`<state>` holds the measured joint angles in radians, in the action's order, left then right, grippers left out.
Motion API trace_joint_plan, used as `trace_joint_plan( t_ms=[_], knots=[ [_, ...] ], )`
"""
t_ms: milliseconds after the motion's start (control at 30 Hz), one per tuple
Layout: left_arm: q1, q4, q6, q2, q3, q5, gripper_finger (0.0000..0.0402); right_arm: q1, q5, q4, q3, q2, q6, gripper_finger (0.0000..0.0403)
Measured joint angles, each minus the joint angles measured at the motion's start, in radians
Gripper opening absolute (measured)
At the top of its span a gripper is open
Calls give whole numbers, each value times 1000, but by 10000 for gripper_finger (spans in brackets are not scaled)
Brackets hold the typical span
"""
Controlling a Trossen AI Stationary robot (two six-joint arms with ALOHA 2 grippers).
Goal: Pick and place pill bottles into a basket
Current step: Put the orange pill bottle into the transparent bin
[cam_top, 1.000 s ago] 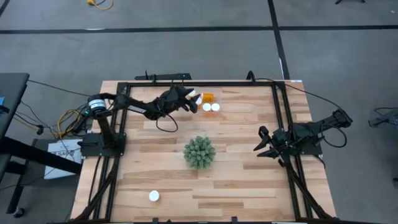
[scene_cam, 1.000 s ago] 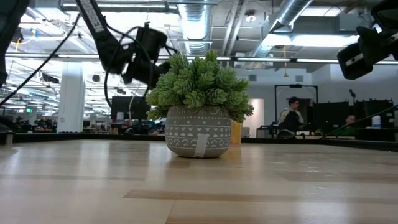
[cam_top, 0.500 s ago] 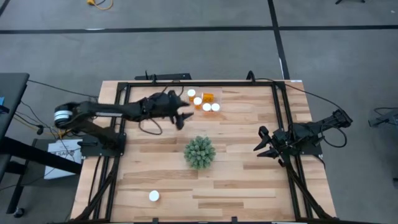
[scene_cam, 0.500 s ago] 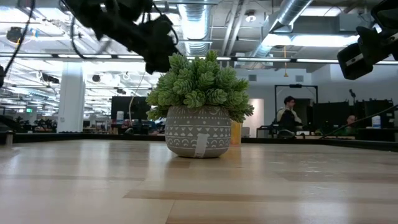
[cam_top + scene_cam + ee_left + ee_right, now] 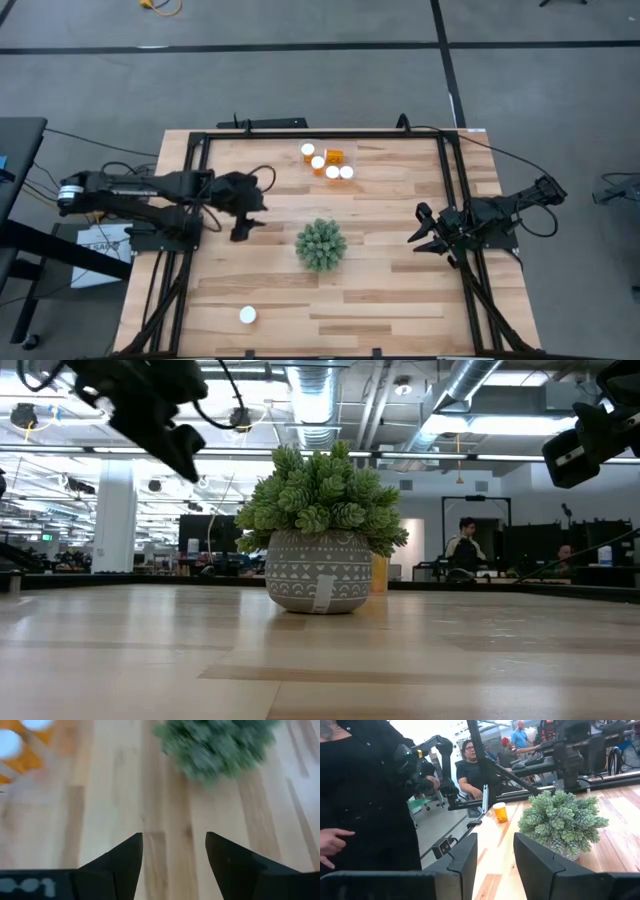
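Several pill bottles, orange with white caps, cluster at the far middle of the table. One of them lies on its side. The clear basket around them barely shows. One more bottle stands alone near the front left and also shows in the right wrist view. My left gripper hangs open over bare wood left of the plant, with nothing between its fingers. My right gripper waits at the table's right side, its fingers a little apart and holding nothing.
A spiky green plant in a grey pot stands mid-table between the two arms. A black frame runs along the table's edges. People stand and sit beyond the table's left side.
My left gripper has drawn back from the bottle cluster toward the table's left and near edges. It has risen and tipped downward on the way. The bottles have stayed where they were, and two white caps it covered now show.
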<state>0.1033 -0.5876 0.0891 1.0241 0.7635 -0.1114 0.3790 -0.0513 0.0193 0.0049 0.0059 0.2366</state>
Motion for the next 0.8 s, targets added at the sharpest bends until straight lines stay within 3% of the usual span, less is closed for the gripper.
trace_joint_plan(
  t_ms=[400, 600, 800],
  knots=[
    [-156, -282, 8, -64, -1, -12, 206, 0, 0, 0, 0, 0, 0, 120],
    [-285, -315, -16, -77, -1, -58, 206, 0, 0, 0, 0, 0, 0, 120],
    [-441, -301, -148, -73, -1, -14, 206, 0, 0, 0, 0, 0, 0, 120]
  ],
)
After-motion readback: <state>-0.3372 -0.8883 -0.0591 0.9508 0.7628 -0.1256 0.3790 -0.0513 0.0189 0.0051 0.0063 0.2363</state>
